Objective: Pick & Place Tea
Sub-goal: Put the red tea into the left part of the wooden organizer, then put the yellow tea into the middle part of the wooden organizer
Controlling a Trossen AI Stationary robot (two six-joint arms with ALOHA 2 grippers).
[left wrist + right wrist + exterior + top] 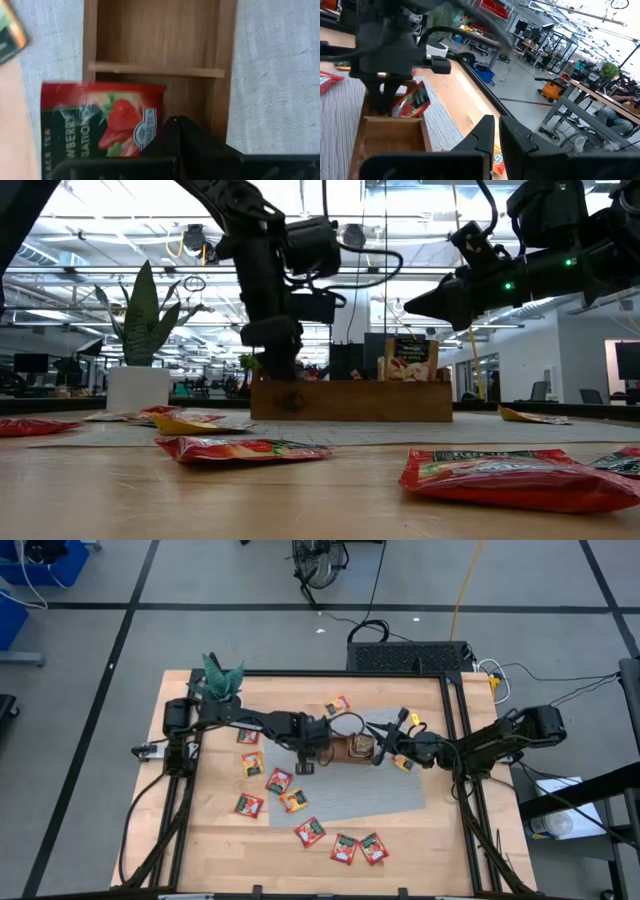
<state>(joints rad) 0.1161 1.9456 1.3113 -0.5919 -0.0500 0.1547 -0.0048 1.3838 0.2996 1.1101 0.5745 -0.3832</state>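
At the table's left edge a potted plant (222, 678) is seen, behind the left arm's base. Loose tea sachets (278, 781) are scattered on the wood and the grey mat (400, 795), most of them nearer than the left gripper and on its left. Two red ones (243, 448) lie closest in the low view.

The left gripper (305, 762) is set down at the left end of the wooden tray (357, 751), its fingers (176, 134) drawn together. A red strawberry sachet (102, 123) lies beside them, over the tray's end compartment. The next compartment beyond the divider is seen bare in the left wrist view.

More sachets (410, 360) are stood upright in the tray's right part, just in front of the right gripper.

The right gripper (385, 746) is held above the tray's right end, raised off the table, its fingers (485, 132) closed with only a thin slit between them and nothing in them. An orange sachet (402, 762) lies just under it. One more sachet (338, 706) lies on the far side of the tray.
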